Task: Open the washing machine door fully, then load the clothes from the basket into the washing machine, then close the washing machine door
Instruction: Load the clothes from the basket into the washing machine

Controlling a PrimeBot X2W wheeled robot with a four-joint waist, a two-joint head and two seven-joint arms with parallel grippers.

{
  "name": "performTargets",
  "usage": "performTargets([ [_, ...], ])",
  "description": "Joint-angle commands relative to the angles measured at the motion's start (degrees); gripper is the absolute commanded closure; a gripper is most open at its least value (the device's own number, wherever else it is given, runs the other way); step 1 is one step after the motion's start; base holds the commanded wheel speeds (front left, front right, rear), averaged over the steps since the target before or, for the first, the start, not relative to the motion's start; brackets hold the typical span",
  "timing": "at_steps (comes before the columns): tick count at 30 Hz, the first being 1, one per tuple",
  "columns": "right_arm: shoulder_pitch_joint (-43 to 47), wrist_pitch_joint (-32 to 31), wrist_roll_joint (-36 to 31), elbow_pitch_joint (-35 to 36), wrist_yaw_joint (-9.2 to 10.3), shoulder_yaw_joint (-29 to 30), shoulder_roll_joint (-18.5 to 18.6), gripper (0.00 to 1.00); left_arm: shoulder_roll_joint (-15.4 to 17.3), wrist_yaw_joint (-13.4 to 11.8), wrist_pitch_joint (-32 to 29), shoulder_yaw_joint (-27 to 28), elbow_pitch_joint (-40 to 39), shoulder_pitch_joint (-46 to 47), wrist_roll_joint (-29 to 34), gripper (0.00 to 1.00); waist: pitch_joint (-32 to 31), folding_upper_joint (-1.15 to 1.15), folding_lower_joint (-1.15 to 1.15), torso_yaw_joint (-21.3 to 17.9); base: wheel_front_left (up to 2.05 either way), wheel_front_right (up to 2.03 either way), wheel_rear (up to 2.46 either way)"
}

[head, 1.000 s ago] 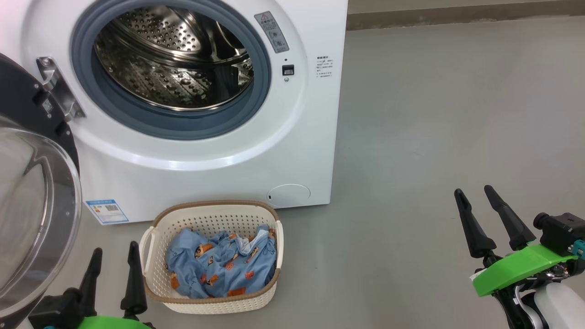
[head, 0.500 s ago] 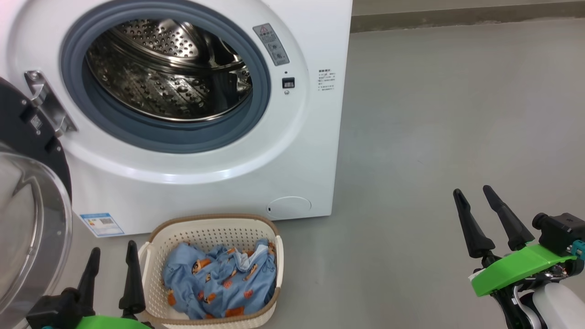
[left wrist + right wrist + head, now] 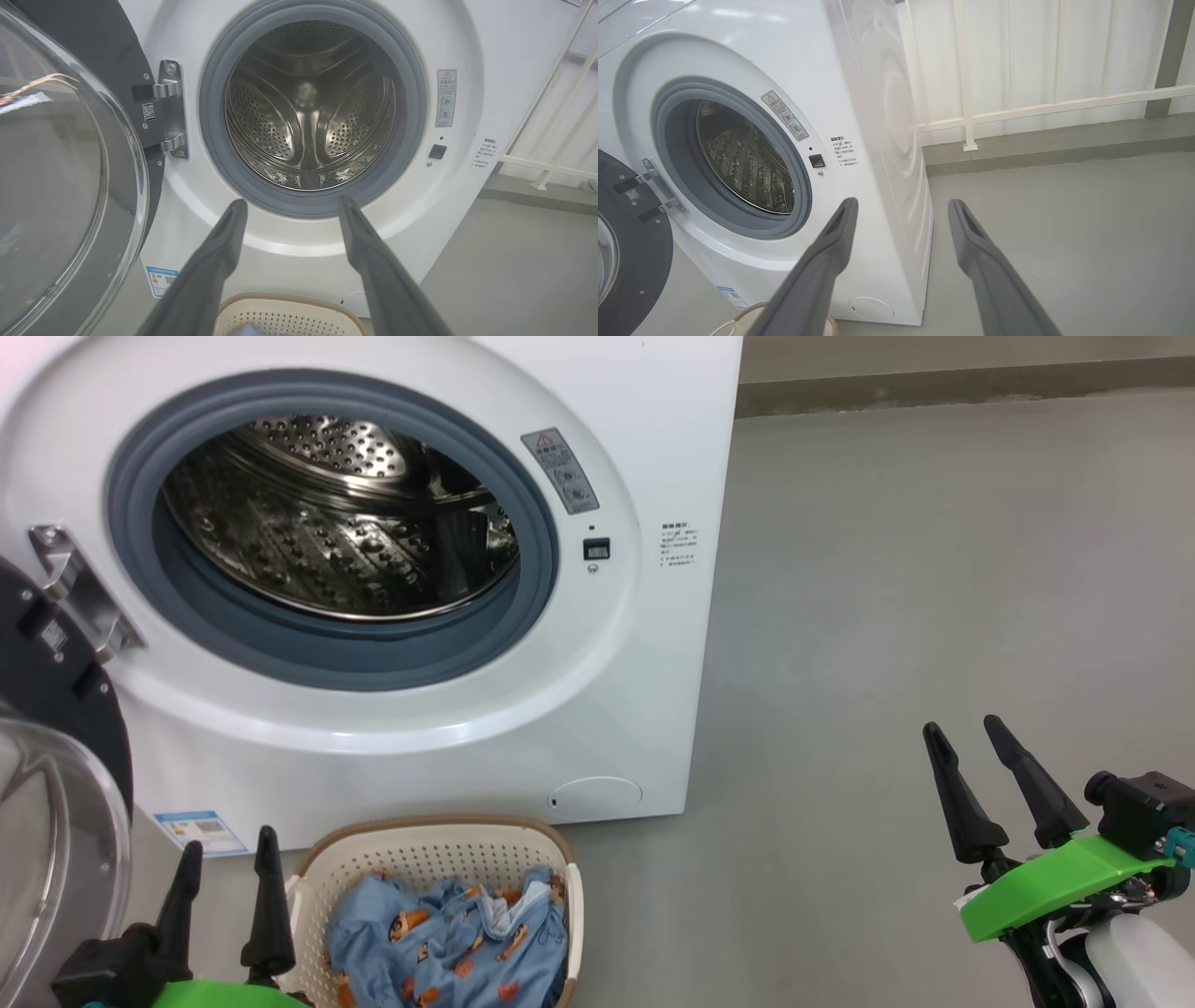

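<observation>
The left claw [image 3: 230, 845] gapes wide with nothing in it, fingers up; the basket [image 3: 439, 824] sits just to its right, rim close to the nearer finger, and the clothes [image 3: 448, 943] lie heaped inside, none loaded yet; a careless dip could pinch the rim along with the cloth and drag the light basket; a shallow bite might lift one garment and let it slip off. The door [image 3: 65, 728] hangs open close on the claw's left, so I'd worry the arm knocks it on the way up; ahead and above is the drum [image 3: 336, 541], where a trailing sleeve could catch on the gasket [image 3: 327, 658] and later stop the door shutting. The right claw [image 3: 962, 726], just as open and empty, waits well off right over bare floor.
</observation>
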State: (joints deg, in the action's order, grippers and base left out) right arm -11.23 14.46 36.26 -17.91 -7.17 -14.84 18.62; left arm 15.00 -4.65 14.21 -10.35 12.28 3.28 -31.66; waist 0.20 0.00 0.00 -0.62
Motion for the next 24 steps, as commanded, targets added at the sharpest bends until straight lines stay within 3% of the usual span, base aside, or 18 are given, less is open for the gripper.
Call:
performTargets([
  [1,-1.3,0.5,0.2,1.2,-0.32,-0.9,1.0,0.00,1.1,-0.2,0.8,2.4,-1.2,2.2,0.7,0.00,0.0,0.00,0.00,0.0,0.78,-0.78,0.00],
  [24,-1.1,0.5,0.1,1.4,-0.32,-0.9,0.7,0.00,1.1,-0.2,0.8,2.3,-1.0,2.5,1.0,0.00,0.2,0.00,0.00,0.5,0.08,-0.08,0.00],
])
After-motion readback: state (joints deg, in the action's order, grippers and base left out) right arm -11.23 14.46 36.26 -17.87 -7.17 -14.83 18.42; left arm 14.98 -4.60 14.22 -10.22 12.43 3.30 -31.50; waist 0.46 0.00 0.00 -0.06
